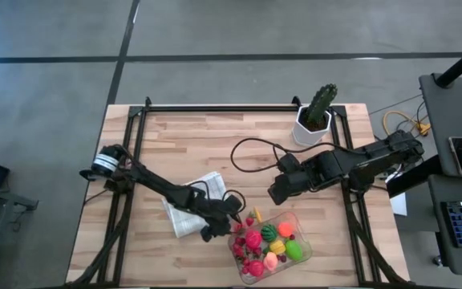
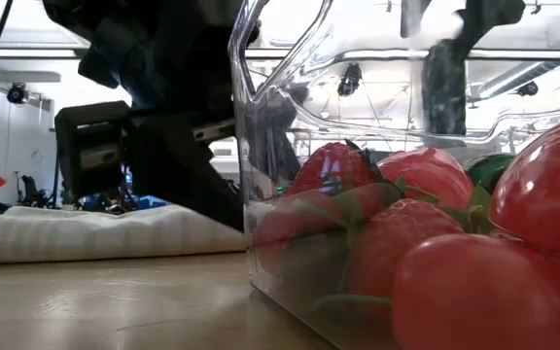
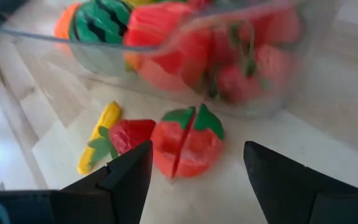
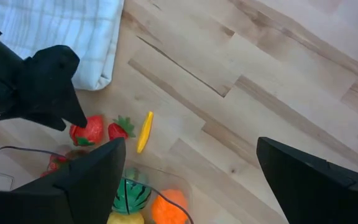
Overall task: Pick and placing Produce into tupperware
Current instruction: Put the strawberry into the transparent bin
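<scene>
The clear tupperware (image 1: 299, 229) stands near the table's front edge, right of centre, with several toy fruits in it, among them a watermelon (image 3: 101, 18). On the wood just behind it lie a red split tomato (image 3: 188, 143), a strawberry (image 3: 129, 134) and a yellow piece (image 3: 98, 134). My left gripper (image 3: 196, 152) is low over the table and open, one finger on each side of the tomato's near end. Farther back, above the table's middle, my right gripper (image 1: 275, 193) hangs open, holding nothing.
A white checked folded cloth (image 1: 191, 210) lies under the left arm, left of the tupperware. A green cactus in a white pot (image 1: 315, 116) stands at the back right. A black cable (image 1: 251, 148) loops over the middle of the table.
</scene>
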{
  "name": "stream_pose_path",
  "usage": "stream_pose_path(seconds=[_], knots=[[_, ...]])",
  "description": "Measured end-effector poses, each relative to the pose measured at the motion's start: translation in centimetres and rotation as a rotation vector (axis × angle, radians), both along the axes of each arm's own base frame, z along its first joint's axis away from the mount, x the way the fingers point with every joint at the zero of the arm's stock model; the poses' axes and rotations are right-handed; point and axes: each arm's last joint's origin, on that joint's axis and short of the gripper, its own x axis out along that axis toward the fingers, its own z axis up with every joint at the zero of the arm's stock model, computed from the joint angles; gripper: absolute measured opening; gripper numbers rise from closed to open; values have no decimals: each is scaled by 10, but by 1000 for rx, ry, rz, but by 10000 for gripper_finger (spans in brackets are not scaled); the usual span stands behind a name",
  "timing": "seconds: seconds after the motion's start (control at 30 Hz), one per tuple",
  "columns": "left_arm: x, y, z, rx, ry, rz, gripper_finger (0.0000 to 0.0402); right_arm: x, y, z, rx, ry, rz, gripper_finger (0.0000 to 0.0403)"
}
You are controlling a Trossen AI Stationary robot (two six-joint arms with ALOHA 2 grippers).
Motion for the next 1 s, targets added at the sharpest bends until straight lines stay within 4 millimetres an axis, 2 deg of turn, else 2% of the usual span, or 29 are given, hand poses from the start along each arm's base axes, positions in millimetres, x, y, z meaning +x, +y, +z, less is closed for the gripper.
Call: stream_pose_path(seconds=[0.43, 1.0], knots=[[13, -7, -11, -49, 5, 32, 238, 0, 0, 0, 5, -3, -12, 354], [15, -8, -8, -73, 9, 29, 231, 0, 0, -2, 9, -1, -27, 354]])
